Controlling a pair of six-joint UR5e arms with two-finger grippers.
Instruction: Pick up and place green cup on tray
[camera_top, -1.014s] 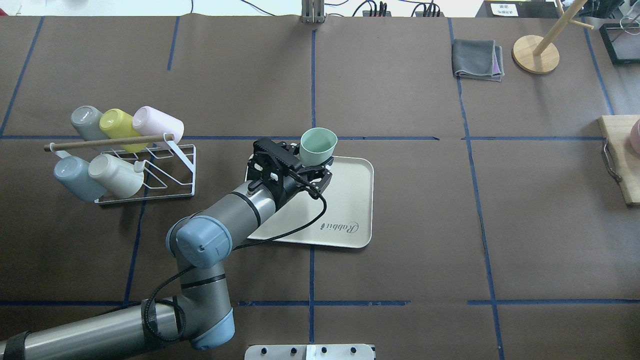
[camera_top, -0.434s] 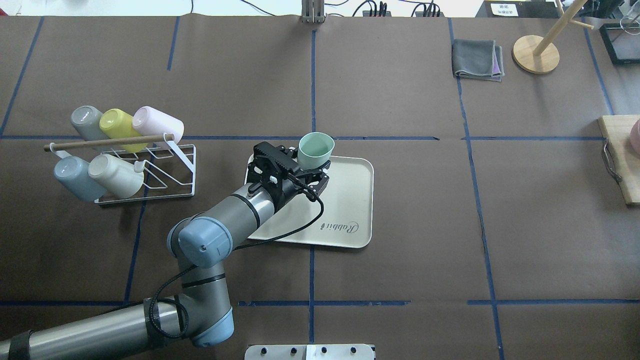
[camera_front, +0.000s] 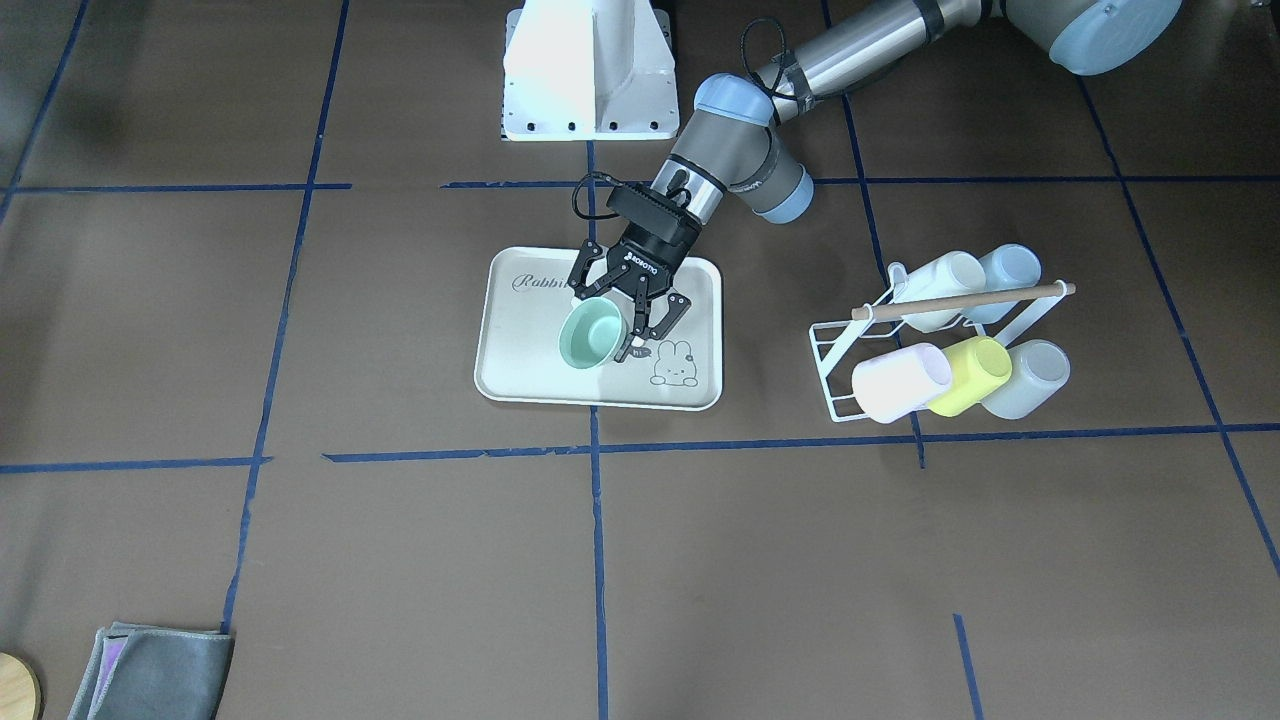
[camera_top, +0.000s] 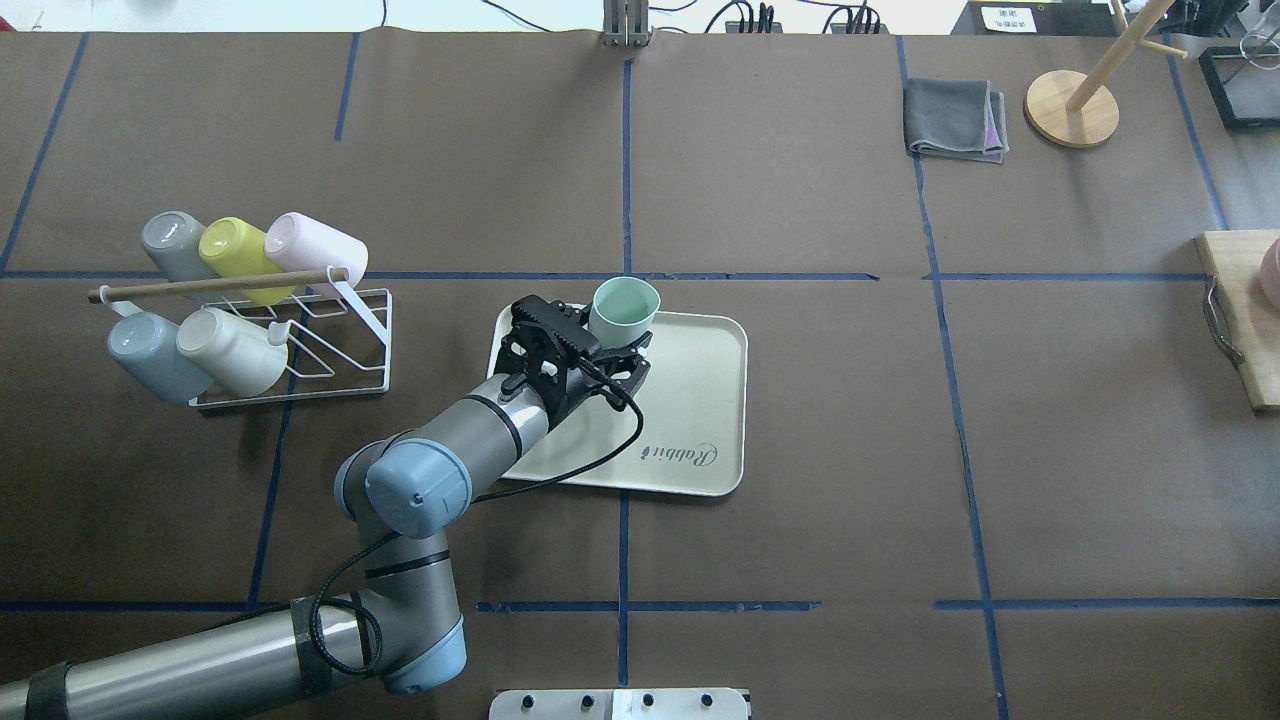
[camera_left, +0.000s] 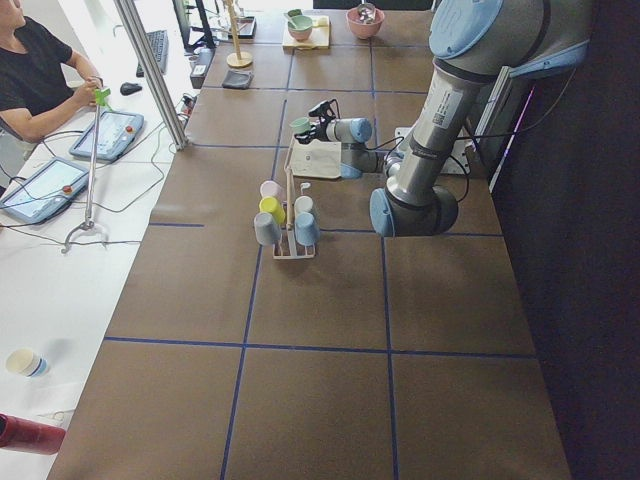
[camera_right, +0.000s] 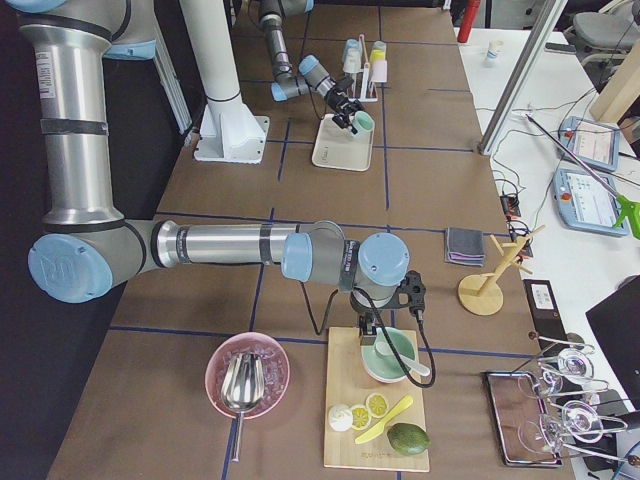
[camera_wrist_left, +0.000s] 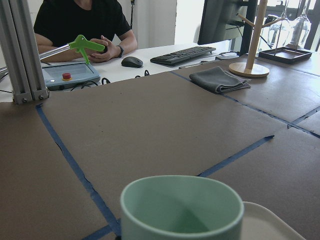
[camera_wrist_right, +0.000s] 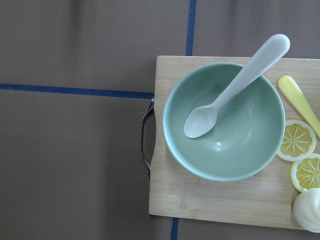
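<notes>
Green cup (camera_top: 625, 305) clasped in my left end effector (camera_front: 606, 322), over the tray (camera_top: 700, 400)
The fingers close on the cup's lower wall from either side, and it sits over the tray's far half beside the bunny drawing (camera_front: 674, 364); I cannot tell whether its base touches. It is pale mint, plain, handleless, mouth up and empty. My left arm (camera_top: 470, 425) reaches in low from the bench's near left, elbow bent, wrist pitched forward. My right end effector (camera_right: 378, 338) hangs above a green bowl (camera_wrist_right: 235, 135); it is open
</notes>
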